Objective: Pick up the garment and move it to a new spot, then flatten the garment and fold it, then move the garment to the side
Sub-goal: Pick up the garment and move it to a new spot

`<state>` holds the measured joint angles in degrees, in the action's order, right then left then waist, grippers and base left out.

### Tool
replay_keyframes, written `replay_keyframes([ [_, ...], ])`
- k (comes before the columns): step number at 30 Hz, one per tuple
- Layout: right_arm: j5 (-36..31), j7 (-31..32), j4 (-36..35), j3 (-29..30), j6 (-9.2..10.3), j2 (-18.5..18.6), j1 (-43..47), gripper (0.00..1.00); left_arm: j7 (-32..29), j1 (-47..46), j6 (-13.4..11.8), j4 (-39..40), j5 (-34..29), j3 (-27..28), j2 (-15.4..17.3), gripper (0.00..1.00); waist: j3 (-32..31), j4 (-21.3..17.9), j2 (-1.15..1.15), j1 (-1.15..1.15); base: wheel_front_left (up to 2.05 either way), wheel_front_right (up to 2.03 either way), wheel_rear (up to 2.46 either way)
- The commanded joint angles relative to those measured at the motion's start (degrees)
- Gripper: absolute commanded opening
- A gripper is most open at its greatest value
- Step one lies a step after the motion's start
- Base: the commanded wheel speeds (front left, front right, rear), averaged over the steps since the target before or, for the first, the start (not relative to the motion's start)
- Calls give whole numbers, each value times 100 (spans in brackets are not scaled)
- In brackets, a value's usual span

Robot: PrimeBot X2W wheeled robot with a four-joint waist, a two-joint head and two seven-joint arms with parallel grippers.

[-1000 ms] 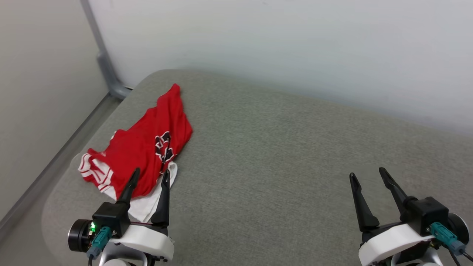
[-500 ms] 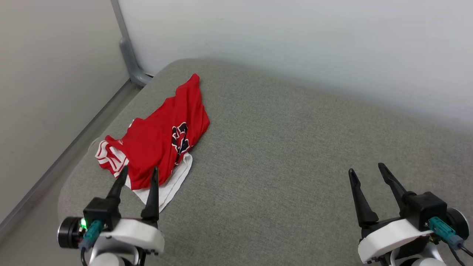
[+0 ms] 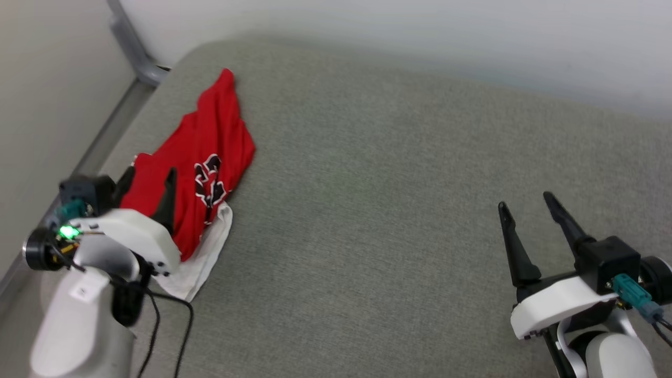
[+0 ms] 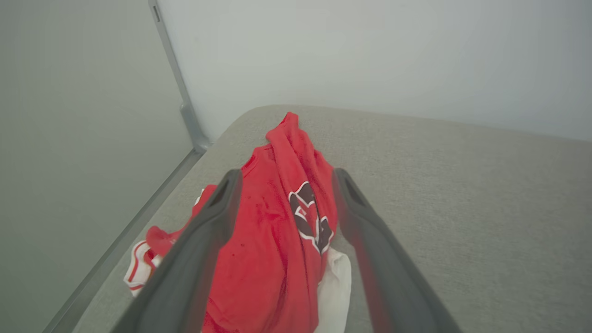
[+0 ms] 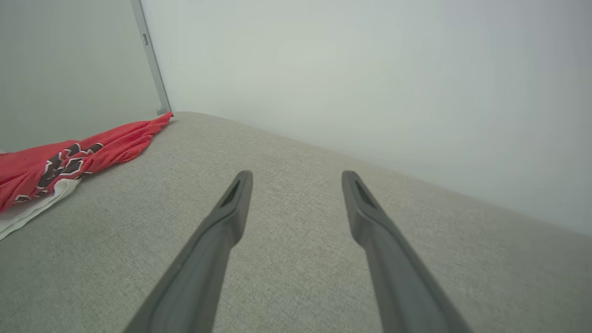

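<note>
Left jaws stand wide apart, clamped on nothing. Their fingers (image 4: 217, 217) frame the shirt (image 4: 277, 231), which lies crumpled on the pad (image 4: 462, 208) beneath and ahead of them. The red body runs on past the tips to a narrow end near the pad's far corner. The graphic (image 4: 310, 217) sits just inside the finger on the robot's right. A white sleeve (image 4: 335, 286) spills out beside that same finger, and a striped cuff (image 4: 137, 272) shows outside the other one. Whether the tips touch the cloth I cannot tell.

Right jaws are likewise wide apart and hold nothing, with bare pad between the fingers and beyond the tips. The shirt lies well off to their left.
</note>
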<state>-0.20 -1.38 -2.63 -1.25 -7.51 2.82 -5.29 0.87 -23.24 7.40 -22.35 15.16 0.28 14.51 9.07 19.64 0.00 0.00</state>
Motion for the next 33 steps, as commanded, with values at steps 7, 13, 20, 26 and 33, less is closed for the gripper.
replay_keyframes([
  [7, -98, 23, -35, -3, 4, 10, -369, 100, -1609, -715, 4, -549, 919, -427, 921, 100, 758, -615, 0, 0, 0, 0, 0],
  [13, -76, -59, 19, -34, 4, 10, -546, 100, -2560, -975, 5, -1172, 1544, -587, 1515, 100, 1104, -875, 0, 0, 0, 0, 0],
  [20, -85, -119, 68, -38, 4, 10, -691, 100, -3218, -1198, 6, -1889, 2009, -846, 1689, 100, 1351, -990, 0, 0, 0, 0, 0],
  [26, -94, -100, 94, -76, 4, 10, -774, 100, -4009, -1124, 19, -2240, 2502, -1316, 1521, 14, 1397, -1017, 0, 0, 0, 0, 0],
  [33, -93, -103, 147, -34, 4, 9, -709, 100, -3016, -1323, 13, -2177, 2379, -1389, 1666, 0, 1206, -971, 0, 0, 0, 0, 0],
])
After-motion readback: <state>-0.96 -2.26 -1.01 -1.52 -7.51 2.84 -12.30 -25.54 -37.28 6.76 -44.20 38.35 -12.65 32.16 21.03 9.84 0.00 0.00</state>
